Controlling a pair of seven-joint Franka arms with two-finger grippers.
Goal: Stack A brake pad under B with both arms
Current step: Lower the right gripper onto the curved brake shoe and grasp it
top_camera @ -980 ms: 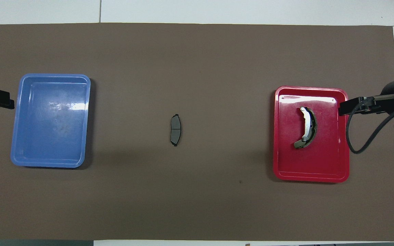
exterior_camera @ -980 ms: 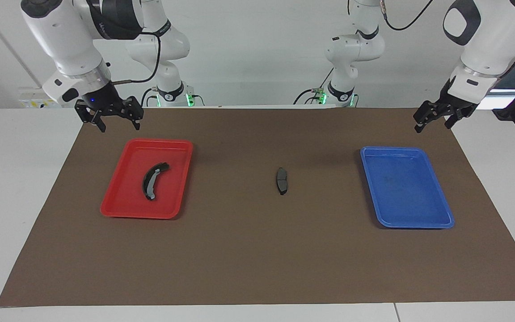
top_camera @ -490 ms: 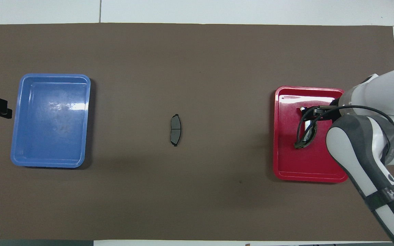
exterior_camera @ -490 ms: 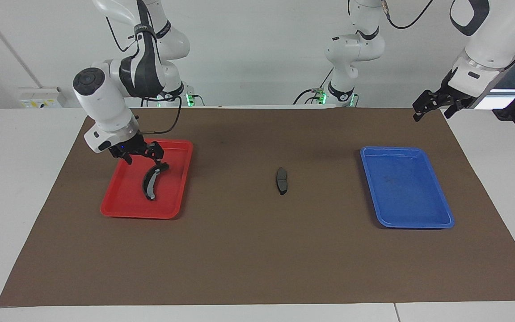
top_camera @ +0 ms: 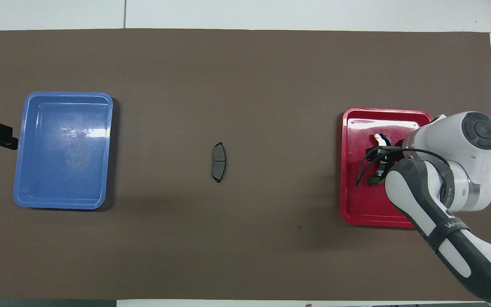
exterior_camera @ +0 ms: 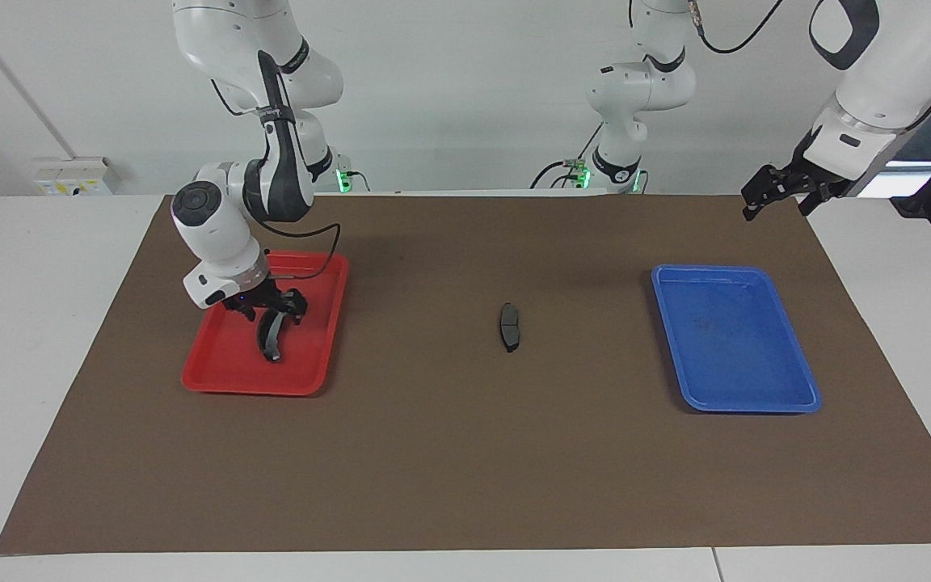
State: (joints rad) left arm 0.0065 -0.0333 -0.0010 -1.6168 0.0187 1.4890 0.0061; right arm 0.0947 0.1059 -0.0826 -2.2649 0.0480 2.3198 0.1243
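From where I stand, the lower part of the facing frame is just bare brown mat (exterior_camera: 465,469), open room for the stacking.

Higher up, at the centre of the frame, the A brake pad (exterior_camera: 509,326) lies flat on the mat on its own, between the two trays and well apart from both. My guess is that it sits there because it has to go at the bottom of the stack, where either arm can reach it.

Level with it, toward the left arm's end, the blue tray (exterior_camera: 756,400) holds nothing. Toward the right arm's end is the red tray (exterior_camera: 223,372), with B (exterior_camera: 270,343) lying in it, its curve running up the frame.

The right gripper (exterior_camera: 271,311) is low over B's upper half, fingers spread to either side of the crescent and not closed on it. It looks set to pinch the thin piece across its width.

In the upper corner of the frame, the left gripper (exterior_camera: 768,198) waits with fingers apart above the mat's edge, holding nothing, clear of the blue tray.
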